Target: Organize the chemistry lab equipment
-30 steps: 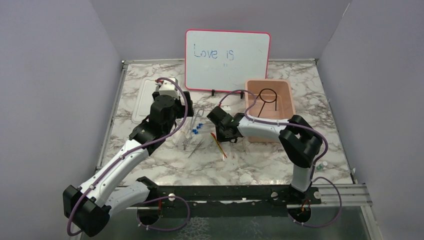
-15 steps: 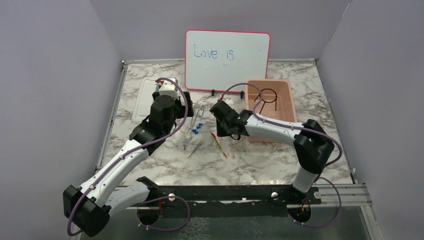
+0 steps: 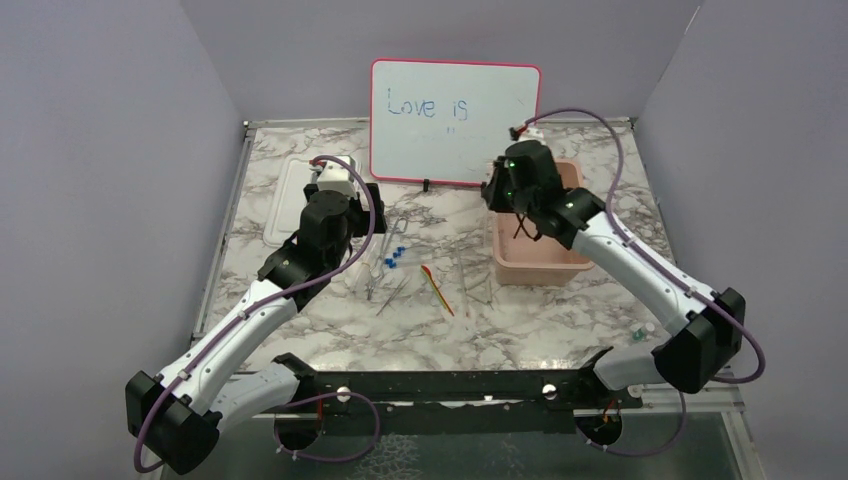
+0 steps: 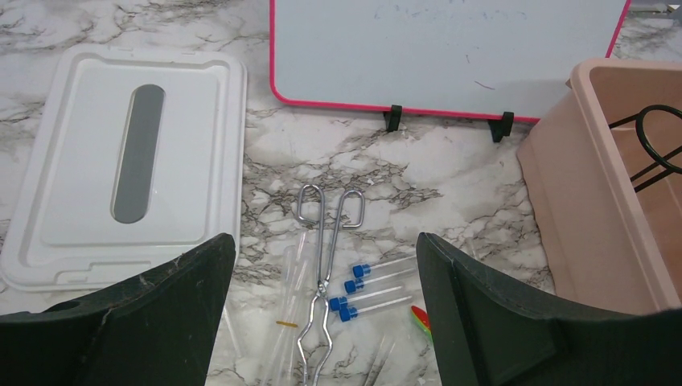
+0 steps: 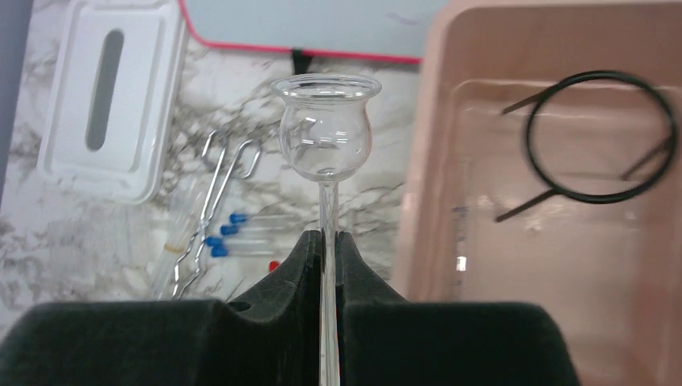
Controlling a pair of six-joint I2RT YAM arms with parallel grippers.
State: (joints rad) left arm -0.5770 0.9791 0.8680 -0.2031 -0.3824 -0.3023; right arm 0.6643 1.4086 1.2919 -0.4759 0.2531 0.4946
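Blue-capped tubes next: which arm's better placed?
Left. Its open left hand hangs above the blue-capped tubes, while the right hand is shut on a glass funnel by the pink tub.

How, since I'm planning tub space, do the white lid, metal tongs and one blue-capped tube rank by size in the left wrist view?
1. White lid
2. Metal tongs
3. Blue-capped tube
All lie flat at similar range, so the order holds.
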